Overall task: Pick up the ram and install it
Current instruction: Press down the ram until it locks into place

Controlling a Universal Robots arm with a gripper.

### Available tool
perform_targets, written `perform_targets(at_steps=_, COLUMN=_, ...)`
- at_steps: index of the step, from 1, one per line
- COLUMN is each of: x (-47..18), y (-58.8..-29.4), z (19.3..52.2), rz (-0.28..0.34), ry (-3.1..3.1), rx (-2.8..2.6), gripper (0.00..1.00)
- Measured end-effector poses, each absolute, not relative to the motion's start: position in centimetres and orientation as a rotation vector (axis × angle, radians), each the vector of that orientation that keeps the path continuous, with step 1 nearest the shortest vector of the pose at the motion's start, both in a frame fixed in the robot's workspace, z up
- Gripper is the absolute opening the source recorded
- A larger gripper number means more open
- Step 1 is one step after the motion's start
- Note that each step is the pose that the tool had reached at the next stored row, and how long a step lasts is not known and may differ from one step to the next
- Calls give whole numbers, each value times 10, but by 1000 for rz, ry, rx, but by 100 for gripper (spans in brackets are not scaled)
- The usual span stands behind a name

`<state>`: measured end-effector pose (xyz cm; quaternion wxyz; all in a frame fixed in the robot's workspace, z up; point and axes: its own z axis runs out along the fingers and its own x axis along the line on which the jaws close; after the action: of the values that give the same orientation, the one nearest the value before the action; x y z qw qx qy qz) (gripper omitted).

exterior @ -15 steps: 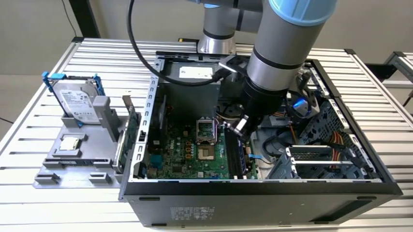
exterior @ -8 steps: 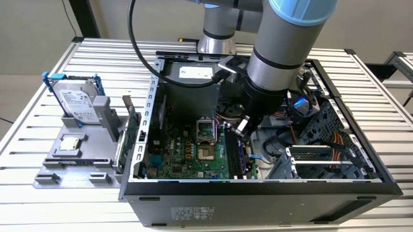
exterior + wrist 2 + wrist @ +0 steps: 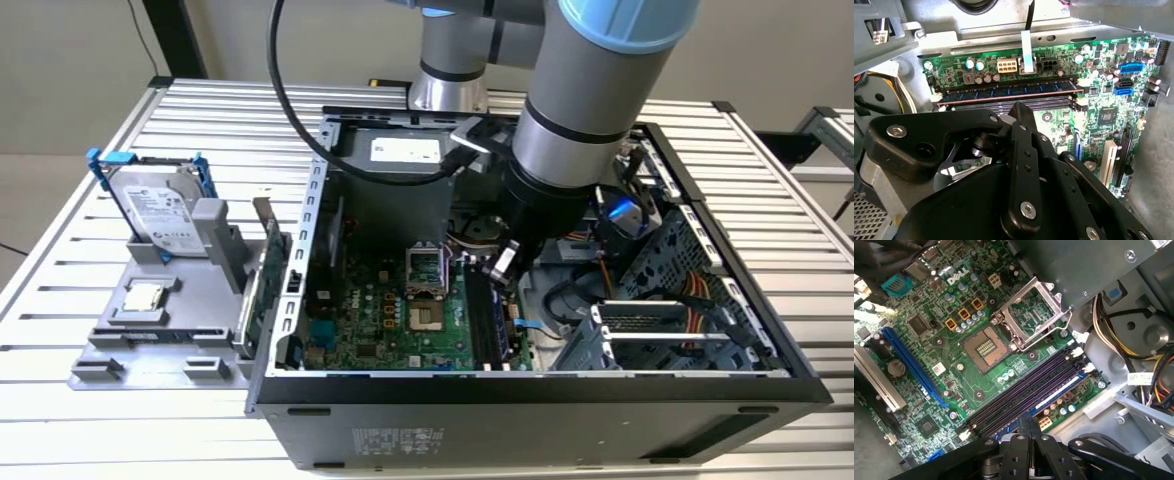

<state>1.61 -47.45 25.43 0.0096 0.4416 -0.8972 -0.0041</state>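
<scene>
The ram (image 3: 1004,91) is a long blue stick with dark chips, seated upright in the outermost memory slot of the green motherboard (image 3: 1104,115). In the first wrist view the ram (image 3: 1056,394) shows as a blue strip beside the empty dark slots (image 3: 1019,392). My gripper (image 3: 505,268) reaches down into the open computer case (image 3: 534,390), directly over the memory slots. Its black fingers (image 3: 1025,426) are pressed together, and in the second wrist view the fingers (image 3: 1020,112) hover just beside the stick with nothing between them.
A silver hard drive (image 3: 154,205) in a blue frame stands on a grey holder (image 3: 160,335) at the exterior view's left, next to a green expansion card (image 3: 274,270). The processor socket (image 3: 985,347) lies open. Cables (image 3: 1114,335) and a drive cage (image 3: 667,320) crowd the case.
</scene>
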Motion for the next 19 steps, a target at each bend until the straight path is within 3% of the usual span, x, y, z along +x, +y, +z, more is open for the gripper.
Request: perform_targets(at_steps=19, x=18, y=-474, z=254, rz=-11, ry=-2718, rx=1537, gripper=0)
